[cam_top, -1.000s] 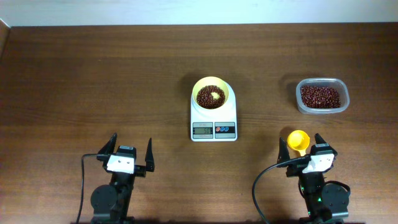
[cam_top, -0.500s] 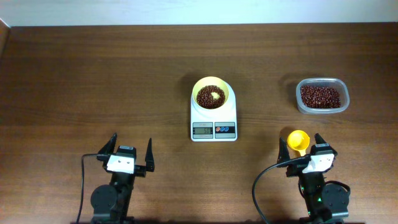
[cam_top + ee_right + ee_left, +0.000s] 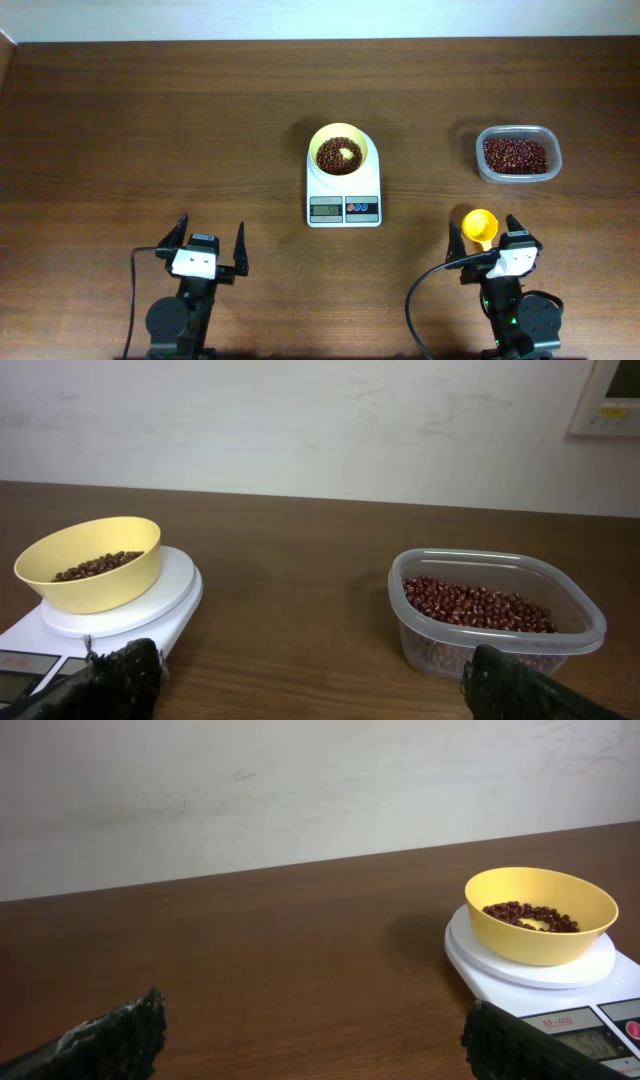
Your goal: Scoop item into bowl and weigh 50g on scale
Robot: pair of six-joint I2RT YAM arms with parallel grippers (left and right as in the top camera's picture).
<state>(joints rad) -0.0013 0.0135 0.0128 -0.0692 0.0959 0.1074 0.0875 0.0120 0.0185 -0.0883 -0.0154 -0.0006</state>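
Observation:
The pale-yellow bowl (image 3: 325, 134) stands on the white scale (image 3: 330, 190) at mid-table, and a shallow layer of red-brown beans (image 3: 334, 158) lies in it. More beans (image 3: 515, 155) fill the clear tub (image 3: 548, 135) at the right. My left gripper (image 3: 212, 226) rests near the front edge, open and empty, left of the scale. My right gripper (image 3: 484, 228) is open at the front right, and the yellow scoop (image 3: 480, 222) lies on the table below its fingers, which are not closed on it. The left wrist view has the bowl (image 3: 540, 945) and scale (image 3: 520, 1000) at its right. Bowl (image 3: 95, 592), scale (image 3: 165, 600) and tub (image 3: 440, 650) all appear in the right wrist view.
The brown wooden table (image 3: 150, 130) runs back to a pale wall. A black cable (image 3: 415, 300) loops beside the right arm and another (image 3: 133, 300) beside the left arm.

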